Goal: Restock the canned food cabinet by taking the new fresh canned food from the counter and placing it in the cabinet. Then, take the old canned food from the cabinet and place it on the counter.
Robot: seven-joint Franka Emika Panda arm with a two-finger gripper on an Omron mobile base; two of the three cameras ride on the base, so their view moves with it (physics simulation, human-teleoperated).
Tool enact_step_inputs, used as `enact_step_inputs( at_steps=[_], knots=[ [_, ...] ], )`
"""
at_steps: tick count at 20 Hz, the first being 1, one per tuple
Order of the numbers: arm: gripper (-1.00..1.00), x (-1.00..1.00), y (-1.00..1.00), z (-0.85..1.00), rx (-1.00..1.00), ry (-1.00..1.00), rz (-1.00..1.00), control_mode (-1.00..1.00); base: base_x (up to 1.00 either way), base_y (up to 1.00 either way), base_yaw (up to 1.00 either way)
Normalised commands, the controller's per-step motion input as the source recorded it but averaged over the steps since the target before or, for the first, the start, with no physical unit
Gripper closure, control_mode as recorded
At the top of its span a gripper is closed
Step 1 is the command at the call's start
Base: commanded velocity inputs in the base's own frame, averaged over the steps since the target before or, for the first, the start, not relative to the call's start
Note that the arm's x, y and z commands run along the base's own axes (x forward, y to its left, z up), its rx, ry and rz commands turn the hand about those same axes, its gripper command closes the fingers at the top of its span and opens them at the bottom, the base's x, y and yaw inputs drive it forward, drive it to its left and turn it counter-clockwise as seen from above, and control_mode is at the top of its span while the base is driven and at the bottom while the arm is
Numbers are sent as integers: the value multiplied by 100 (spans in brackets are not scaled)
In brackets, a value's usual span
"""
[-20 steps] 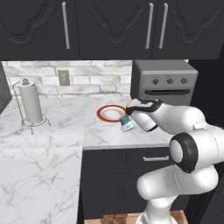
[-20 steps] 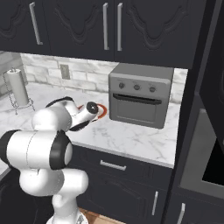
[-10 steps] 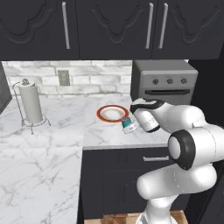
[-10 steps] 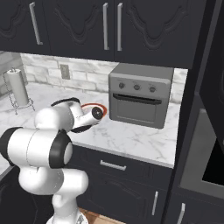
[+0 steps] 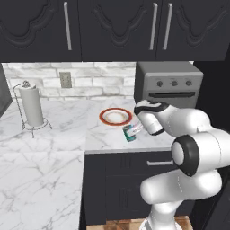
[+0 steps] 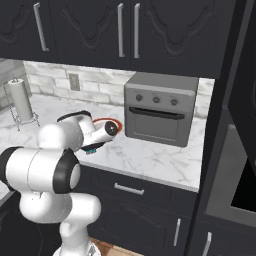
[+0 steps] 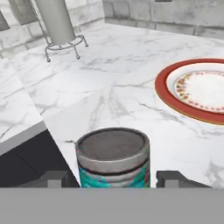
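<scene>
Now gripper (image 7: 114,178) grasps teal can (image 7: 113,158) over counter (image 7: 109,87) edge, nr red-rimmed plate (image 7: 197,89).

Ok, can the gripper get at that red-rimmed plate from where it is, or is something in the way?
Probably not yet: the gripper has the teal can between its fingers. The plate lies open on the counter beyond.

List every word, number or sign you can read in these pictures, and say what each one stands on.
None can be read.
The teal can between the tool's fingertips has only a blurred pattern, no legible letters.
The toaster oven has plain knobs, markings too small to read.
The plate carries only coloured dots.
</scene>
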Motion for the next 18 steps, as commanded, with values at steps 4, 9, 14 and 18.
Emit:
enact_step_inputs(
  at_steps=[4,9,14,18],
  knots=[
    [-100,0,0,50,0,0,-1,-100,0,0,0],
    [-100,0,0,89,0,0,-1,-100,0,0,0],
    [-100,-71,0,85,0,0,-5,-100,0,0,0],
    [-100,-100,9,47,-6,0,-8,-100,0,0,0]
  ],
)
